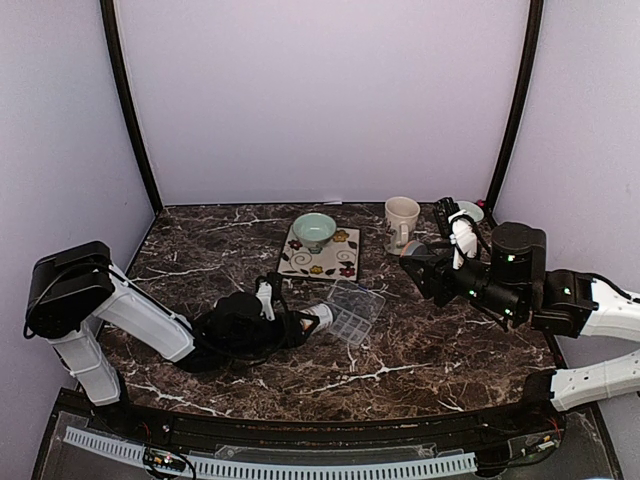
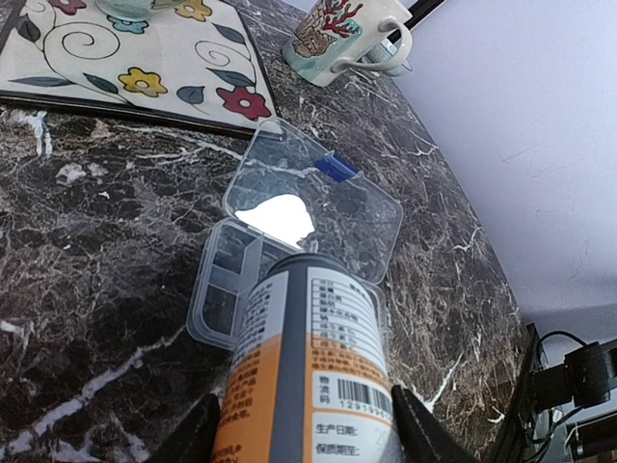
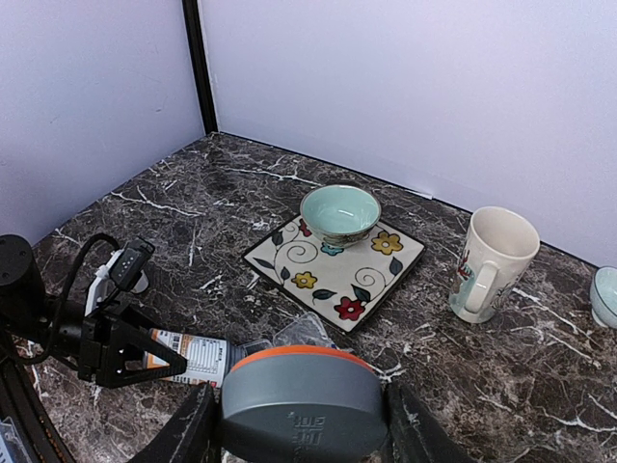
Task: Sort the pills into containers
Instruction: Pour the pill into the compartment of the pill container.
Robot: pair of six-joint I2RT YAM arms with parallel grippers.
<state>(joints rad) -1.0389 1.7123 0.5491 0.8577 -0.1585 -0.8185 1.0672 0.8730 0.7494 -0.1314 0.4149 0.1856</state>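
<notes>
Pills could not be made out in any view; they were judged to be inside the orange bottle (image 2: 308,367). At the lower left of the top view the bottle was gripped across its labelled body by the left fingers (image 2: 201,436). It was laid nearly flat, its far end held over the near compartments (image 2: 227,280) of the pill box (image 1: 352,312). The box lay at the frame's middle on the bench (image 1: 420,350), its lid (image 2: 318,198) standing open. At the right, well apart from the box, a grey cap (image 3: 299,400) with an orange edge was clamped in the right fingers (image 3: 181,434). A spill was judged the main risk. Were the bottle tipped too fast, the specks could be poured in a heap into one compartment, bounced onto the bench and lost against the marbling. The unheld box could also be shoved by the bottle's end.
</notes>
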